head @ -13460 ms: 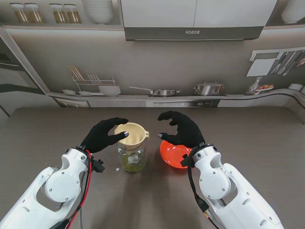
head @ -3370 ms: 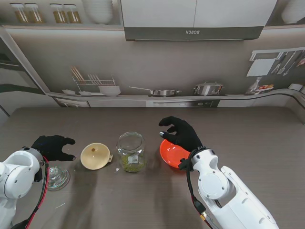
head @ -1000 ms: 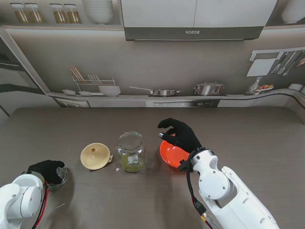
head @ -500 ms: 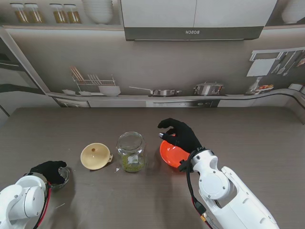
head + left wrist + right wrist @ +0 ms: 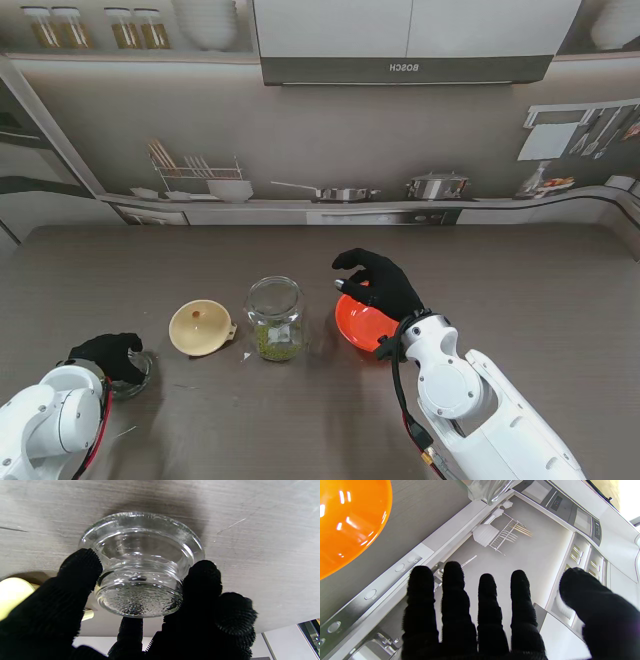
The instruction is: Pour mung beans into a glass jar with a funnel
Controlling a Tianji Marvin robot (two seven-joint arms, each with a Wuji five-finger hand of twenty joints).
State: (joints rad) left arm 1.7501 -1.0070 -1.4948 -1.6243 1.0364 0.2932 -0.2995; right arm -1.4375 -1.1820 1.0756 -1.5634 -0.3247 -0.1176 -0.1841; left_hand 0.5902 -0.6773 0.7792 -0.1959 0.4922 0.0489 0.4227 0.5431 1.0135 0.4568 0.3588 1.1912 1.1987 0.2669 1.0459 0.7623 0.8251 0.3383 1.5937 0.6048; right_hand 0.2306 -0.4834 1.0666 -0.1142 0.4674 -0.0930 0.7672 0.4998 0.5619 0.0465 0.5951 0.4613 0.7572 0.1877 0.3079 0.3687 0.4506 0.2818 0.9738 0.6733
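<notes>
Stand view, looking down on a grey-brown wood-grain bench (image 5: 520,280) w/ a printed kitchen backdrop behind it. Near the middle stands a glass jar (image 5: 275,318), upright, no lid on, w/ a shallow layer of green mung beans (image 5: 277,343) at its bottom. Just to its left, apart from it, a cream funnel (image 5: 201,327) lies on the bench, wide mouth up. Just right of the jar sits an orange bowl (image 5: 362,324); looks empty. The right robot hand (image 5: 379,283), black-gloved, hovers over the bowl's far rim w/ fingers spread and curled, holding nothing; the right wrist view shows its fingers (image 5: 452,610) apart w/ only air between them and the orange bowl (image 5: 347,517) off to one side. At the near left corner, the left robot hand (image 5: 108,354) is down on a small clear glass lid (image 5: 132,376) resting on the bench, well apart from the funnel. In the left wrist view, the fingertips (image 5: 80,567) press both sides of the glass lid (image 5: 140,562) around its narrower plug section, clamped on it; its wide flange looks flat on the bench (image 5: 262,530), though I can't tell for sure. A bit of cream funnel (image 5: 12,592) shows at the edge.
</notes>
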